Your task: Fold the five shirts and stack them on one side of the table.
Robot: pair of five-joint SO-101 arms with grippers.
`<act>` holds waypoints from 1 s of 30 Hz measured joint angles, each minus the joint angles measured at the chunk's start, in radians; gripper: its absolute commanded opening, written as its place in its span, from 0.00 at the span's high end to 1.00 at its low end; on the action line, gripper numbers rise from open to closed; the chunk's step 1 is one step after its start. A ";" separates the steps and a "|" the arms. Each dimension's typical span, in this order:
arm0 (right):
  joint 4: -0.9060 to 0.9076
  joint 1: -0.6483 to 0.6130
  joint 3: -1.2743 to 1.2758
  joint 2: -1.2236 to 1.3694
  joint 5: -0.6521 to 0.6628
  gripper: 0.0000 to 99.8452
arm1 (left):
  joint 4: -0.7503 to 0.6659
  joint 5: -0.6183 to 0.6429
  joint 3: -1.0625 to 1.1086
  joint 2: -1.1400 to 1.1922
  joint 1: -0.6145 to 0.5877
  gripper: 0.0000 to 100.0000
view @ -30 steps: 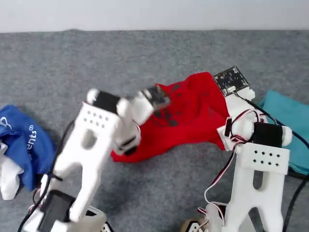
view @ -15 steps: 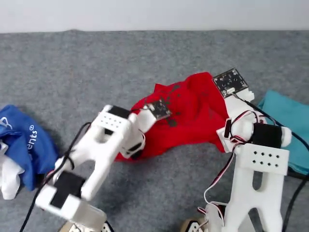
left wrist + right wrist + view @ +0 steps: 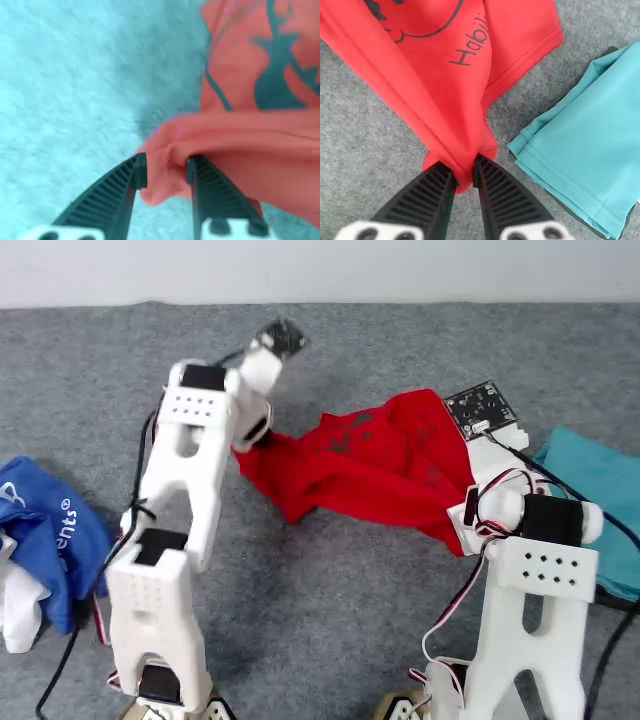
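Note:
A red shirt with a dark print is stretched between both arms over the grey table. My left gripper is part open around the red shirt's bunched edge; in the high view that left gripper sits at the shirt's far-left end. My right gripper is shut on a corner of the red shirt, at the shirt's right end near the right arm. A folded teal shirt lies at the right edge, close beside the right gripper, also the teal shirt.
A crumpled blue shirt with white print lies at the left edge, with a white garment beside it. Bare grey table lies between the two arm bases and along the far side.
The left arm has swung toward the far side, pulling the red shirt's left end with it and stretching the cloth out. The right arm has stayed in place.

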 measured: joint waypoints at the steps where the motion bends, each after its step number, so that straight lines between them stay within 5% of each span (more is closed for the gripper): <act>1: 0.000 0.000 0.000 0.000 0.000 0.99 | 0.040 0.000 -0.083 0.031 0.000 0.86; 7: 0.000 0.000 0.000 0.000 0.000 0.99 | 0.275 0.000 -0.474 0.193 -0.005 0.86; 13: -0.049 0.034 0.000 0.000 0.000 0.99 | 0.292 0.000 -0.566 0.218 -0.064 0.86; 23: -0.210 0.149 0.000 0.141 0.035 0.99 | 0.292 0.000 -0.540 0.203 -0.115 0.86; 30: -0.265 0.150 0.000 0.216 0.035 0.99 | 0.292 0.000 -0.195 -0.048 -0.034 0.86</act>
